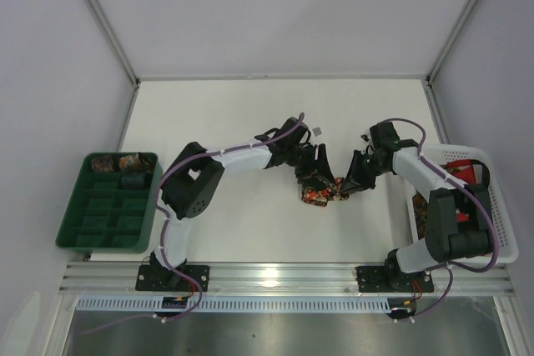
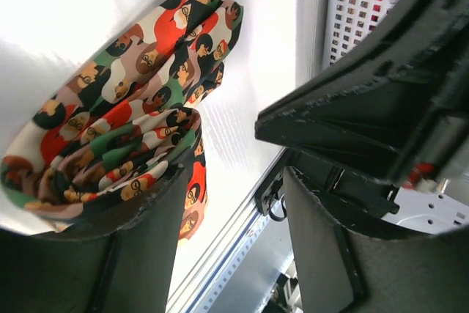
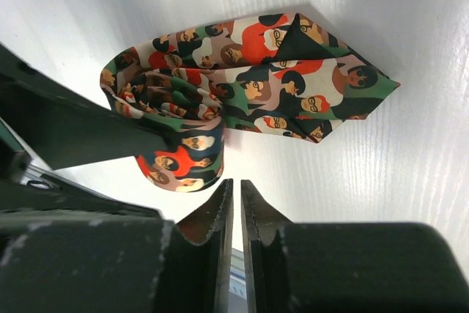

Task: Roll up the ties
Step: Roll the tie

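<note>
Tie (image 3: 256, 86), printed with small spectacled faces in red, green, tan and black, lies bunched on the white bench (image 1: 250, 114) between the two sets of fingers. Its pointed end is spread flat just beyond the tips of the right fingers (image 3: 209, 221). Its other part is curled into a loose coil off to their left. The right fingers are pressed almost together with only a thin slit between them. No cloth shows in that slit, and their tips stop just short of the coil. The left fingers (image 2: 139, 254) stand spread wide apart. The tip of one of them reaches over the near side of the coil, and a fold hangs down that finger's inner side. The other finger is clear of the cloth. How many turns the coil has cannot be made out, as the dark fingers cover its near side in both wrist views. From above, the two wrists hide most of the tie. Well to the left of the left fingers, a green tray (image 1: 83, 231) holds rolled ties (image 1: 117, 162) in its far compartments. Beyond the right arm sits a white basket (image 1: 501, 223), its contents largely hidden by that arm.
</note>
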